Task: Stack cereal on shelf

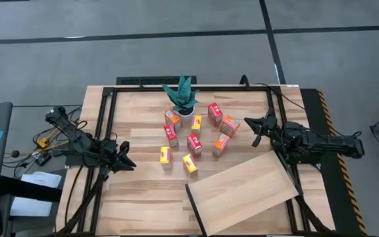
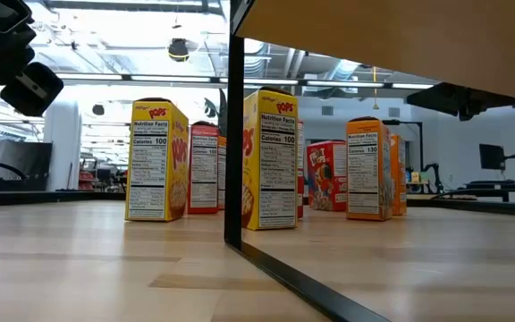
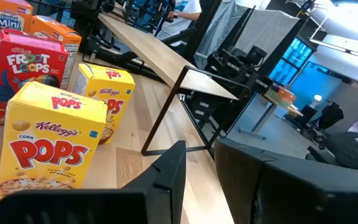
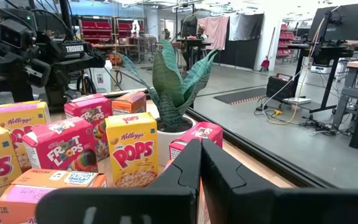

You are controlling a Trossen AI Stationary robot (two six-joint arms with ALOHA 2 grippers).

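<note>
nine cereal boxes (image 1: pixel 194 144) standing, one shelf (image 1: pixel 243 192), left gripper (image 1: pixel 127 158) narrow, right gripper (image 1: pixel 253 130) closed, both empty

Cereal boxes (image 1: pixel 193 141) at frame centre: mix of red, yellow and orange, printed fronts; yellow ones carry red "POPS" lettering. Plant (image 1: pixel 181 95) above them: green leaves, white pot. Shelf board (image 1: pixel 242 191), lower right: pale wood, dark edge. Tabletop (image 1: pixel 143 191): light planks, black frame.
</note>
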